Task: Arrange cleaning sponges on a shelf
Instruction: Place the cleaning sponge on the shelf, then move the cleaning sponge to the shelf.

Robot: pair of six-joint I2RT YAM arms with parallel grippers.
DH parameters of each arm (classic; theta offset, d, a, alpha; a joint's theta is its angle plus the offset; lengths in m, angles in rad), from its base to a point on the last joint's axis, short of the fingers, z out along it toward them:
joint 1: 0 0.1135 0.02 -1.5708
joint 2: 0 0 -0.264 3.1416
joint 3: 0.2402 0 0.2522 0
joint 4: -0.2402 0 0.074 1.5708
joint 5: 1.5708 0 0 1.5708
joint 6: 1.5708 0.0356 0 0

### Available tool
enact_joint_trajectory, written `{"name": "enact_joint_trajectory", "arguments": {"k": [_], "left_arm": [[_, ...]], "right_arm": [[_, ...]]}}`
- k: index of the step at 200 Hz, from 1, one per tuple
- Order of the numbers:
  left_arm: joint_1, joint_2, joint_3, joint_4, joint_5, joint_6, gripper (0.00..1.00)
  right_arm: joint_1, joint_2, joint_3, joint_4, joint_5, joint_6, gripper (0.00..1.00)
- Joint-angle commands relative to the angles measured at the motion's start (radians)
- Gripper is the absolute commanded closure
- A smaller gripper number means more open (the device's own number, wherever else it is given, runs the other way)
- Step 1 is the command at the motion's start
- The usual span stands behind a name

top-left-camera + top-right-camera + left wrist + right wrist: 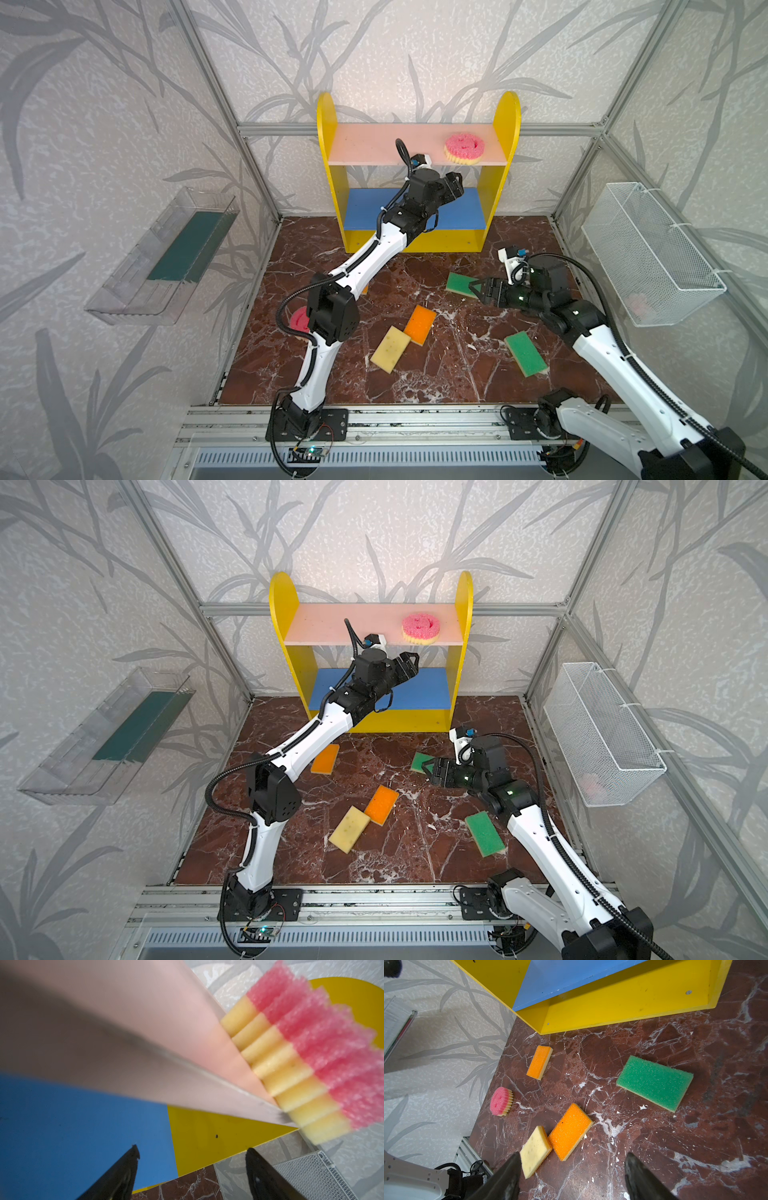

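One of seven done: pink round sponge [464, 148] lies on the shelf [332, 137], upper board. Six left on the counter [457, 374]:
- second pink sponge [500, 1101]
- two orange sponges [539, 1062]
- two green sponges [654, 1082]
- a yellow-side-up sponge [535, 1151], likely orange beneath

Left tool [192, 1148] wide, empty, just under that board. Right tool [572, 1154] wide, empty, over the counter near a green one.

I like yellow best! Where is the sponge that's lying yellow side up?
In both top views the yellow-side-up sponge lies on the marble tabletop, around the middle and a little toward the front, right against the corner of an orange sponge.
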Motion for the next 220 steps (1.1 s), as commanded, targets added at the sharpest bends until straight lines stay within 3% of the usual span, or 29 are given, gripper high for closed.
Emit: {"name": "enact_joint_trajectory", "arguments": {"k": [1, 53, 76, 113, 190, 220], "left_arm": [[-0.015, -0.099, -0.030, -0.016, -0.020, 0.082, 0.26], [-0.061, -0.231, -0.166, 0.020, -0.069, 0.260, 0.35], [-0.061, -0.239, -0.145, 0.010, -0.050, 0.322, 0.26], [-0.050, -0.191, -0.040, -0.017, 0.006, 0.409, 0.16], [-0.014, 0.008, 0.306, -0.179, 0.112, 0.560, 0.08], [0.005, 0.042, 0.342, -0.205, 0.116, 0.586, 0.07]], "right_arm": [[0.006, -0.011, -0.016, 0.010, -0.003, -0.013, 0.23], [0.006, -0.001, -0.029, 0.022, -0.011, -0.013, 0.23], [0.007, 0.005, -0.026, 0.026, -0.019, -0.017, 0.23], [0.007, -0.006, -0.028, 0.027, -0.025, -0.031, 0.23], [0.007, -0.018, -0.035, 0.016, -0.032, -0.062, 0.21], [0.009, -0.013, -0.039, 0.020, -0.036, -0.065, 0.22]]}}
